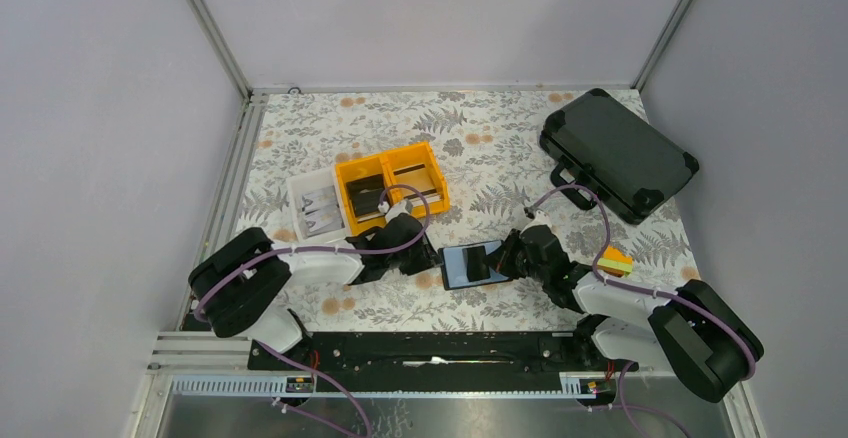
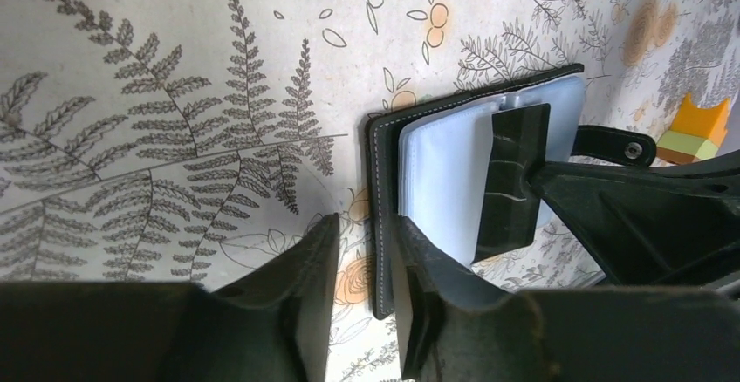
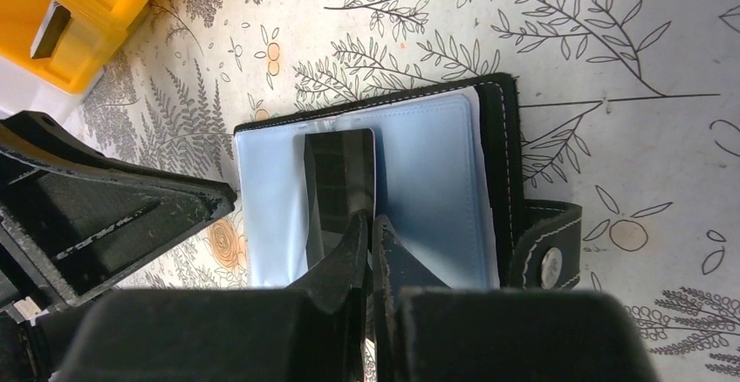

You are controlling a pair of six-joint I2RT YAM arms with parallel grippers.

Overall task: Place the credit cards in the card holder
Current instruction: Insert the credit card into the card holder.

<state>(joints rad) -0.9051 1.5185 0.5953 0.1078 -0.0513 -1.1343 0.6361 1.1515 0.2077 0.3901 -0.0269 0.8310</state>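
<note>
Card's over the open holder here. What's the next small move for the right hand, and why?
Probably push the card a little further along the light-blue sleeve of the card holder before letting go. The right hand is shut on the card's near end, and I cannot tell that it is tucked in yet. The left hand, open, straddles the holder's edge.

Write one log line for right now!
right gripper: shut on credit card | card holder: open, card over pocket | left gripper: open at holder edge

Card holder (image 1: pixel 458 268) lies open; left gripper (image 1: pixel 428 258) at its left edge, right gripper (image 1: pixel 503 258) at its right, credit card (image 1: pixel 480 264) on top.
</note>
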